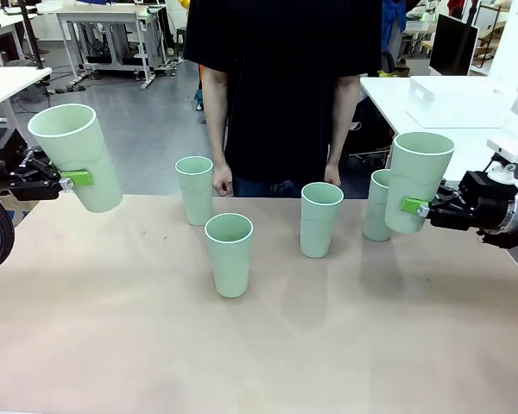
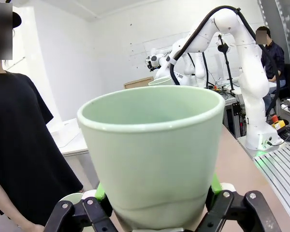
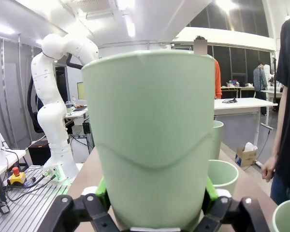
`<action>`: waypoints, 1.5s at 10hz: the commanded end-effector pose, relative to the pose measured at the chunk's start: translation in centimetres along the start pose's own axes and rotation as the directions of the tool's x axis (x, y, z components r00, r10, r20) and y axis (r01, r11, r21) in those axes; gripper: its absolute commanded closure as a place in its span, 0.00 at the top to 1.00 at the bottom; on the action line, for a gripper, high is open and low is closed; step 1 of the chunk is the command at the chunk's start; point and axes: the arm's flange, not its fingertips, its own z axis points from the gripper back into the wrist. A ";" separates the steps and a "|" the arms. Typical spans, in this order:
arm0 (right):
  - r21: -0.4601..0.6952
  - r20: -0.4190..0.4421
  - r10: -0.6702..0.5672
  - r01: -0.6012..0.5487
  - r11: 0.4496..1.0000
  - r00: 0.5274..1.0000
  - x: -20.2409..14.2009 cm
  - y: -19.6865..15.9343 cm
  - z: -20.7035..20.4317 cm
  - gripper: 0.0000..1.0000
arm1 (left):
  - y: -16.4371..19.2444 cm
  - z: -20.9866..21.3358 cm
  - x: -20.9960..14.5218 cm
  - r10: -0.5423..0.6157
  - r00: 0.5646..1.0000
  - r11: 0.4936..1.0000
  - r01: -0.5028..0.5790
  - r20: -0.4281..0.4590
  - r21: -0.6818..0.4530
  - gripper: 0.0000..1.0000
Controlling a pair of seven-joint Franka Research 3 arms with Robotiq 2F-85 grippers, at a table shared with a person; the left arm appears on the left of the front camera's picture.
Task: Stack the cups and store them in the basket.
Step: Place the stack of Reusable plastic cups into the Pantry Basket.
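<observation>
left pincer [image 1: 79, 178] clamps tilted cup [image 1: 76, 151] (aloft) | right pincer [image 1: 414, 204] clamps upright cup [image 1: 419, 172] between pads

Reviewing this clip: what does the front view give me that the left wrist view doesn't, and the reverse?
Front view adds: four standing cups spread across the table, and the white basket on a side table beyond the right fingers. Left wrist view adds: the inside of the left-held cup through its open mouth, and the right arm's base beside the table. Shared: the left fingers shut on that cup, green pads against its wall; the right-held cup raised; the person in a black shirt.
</observation>
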 end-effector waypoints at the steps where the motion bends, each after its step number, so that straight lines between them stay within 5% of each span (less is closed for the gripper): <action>1: -0.017 0.010 0.021 -0.021 1.000 1.000 0.1 -0.1 -0.2 0.83 | 0.0 0.1 0.3 -0.011 1.000 1.000 0.012 0.013 -0.010 0.86; 15: -0.017 0.010 0.021 -0.021 1.000 1.000 0.1 -0.1 -0.2 0.83 | 0.0 0.1 0.3 -0.011 1.000 1.000 0.012 0.013 -0.010 0.86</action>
